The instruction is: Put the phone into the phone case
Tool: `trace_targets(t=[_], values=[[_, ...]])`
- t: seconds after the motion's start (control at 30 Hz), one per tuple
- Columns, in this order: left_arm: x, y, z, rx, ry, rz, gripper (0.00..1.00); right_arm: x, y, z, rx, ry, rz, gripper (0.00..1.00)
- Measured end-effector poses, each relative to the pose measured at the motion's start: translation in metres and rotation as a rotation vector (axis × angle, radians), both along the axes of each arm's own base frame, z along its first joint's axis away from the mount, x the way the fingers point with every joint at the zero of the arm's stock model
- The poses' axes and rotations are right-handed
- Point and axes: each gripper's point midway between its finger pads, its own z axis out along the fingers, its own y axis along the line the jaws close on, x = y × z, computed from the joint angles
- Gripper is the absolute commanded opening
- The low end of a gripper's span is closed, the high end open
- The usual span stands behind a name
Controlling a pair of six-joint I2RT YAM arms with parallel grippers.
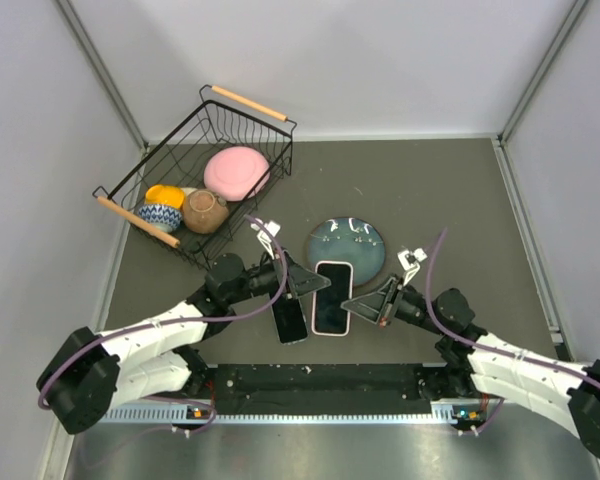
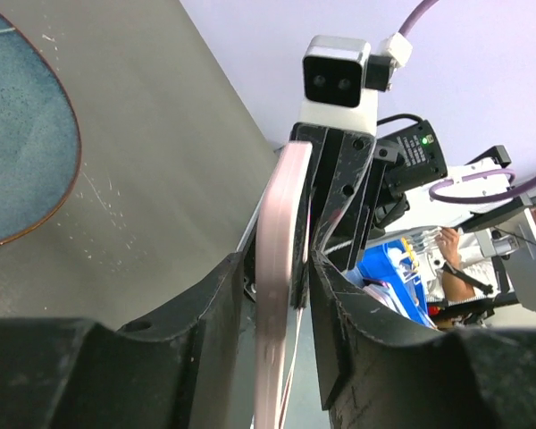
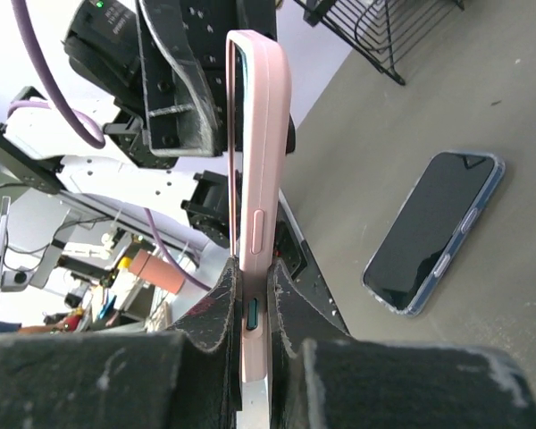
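Dark tabletop [image 1: 430, 190] between pale walls, with the pink phone case [image 3: 263, 134] at the middle, just near of a blue plate [image 1: 347, 245], dark-screened phone [image 1: 330, 297] in it, face up. Clamped tight on its right edge, the right gripper [image 1: 350, 305]; astride its left edge, the left gripper [image 1: 318, 285], jaws slightly apart with a sliver of gap. Flat just left of it, a second phone [image 1: 290, 320] in a clear case.

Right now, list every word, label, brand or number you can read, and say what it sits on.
No text can be read anywhere.
On the pink case: side buttons only, no print.
On the phone lying flat: dark screen, no logo showing.
On the blue box in the background: any print is too blurred to read.
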Motion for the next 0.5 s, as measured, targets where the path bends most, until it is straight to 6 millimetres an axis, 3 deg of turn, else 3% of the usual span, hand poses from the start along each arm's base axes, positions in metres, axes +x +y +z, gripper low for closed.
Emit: trace_targets(t=[0.23, 0.43, 0.5], values=[[-0.011, 0.004, -0.008, 0.027, -0.017, -0.038, 0.36, 0.002, -0.011, 0.009, 0.012, -0.025, -0.061, 0.00], [-0.020, 0.009, -0.030, 0.058, 0.012, -0.059, 0.22, 0.007, -0.014, -0.007, -0.043, 0.019, -0.095, 0.00], [-0.020, 0.008, -0.033, 0.068, 0.013, -0.065, 0.12, 0.008, -0.015, -0.010, -0.048, 0.025, -0.102, 0.00]])
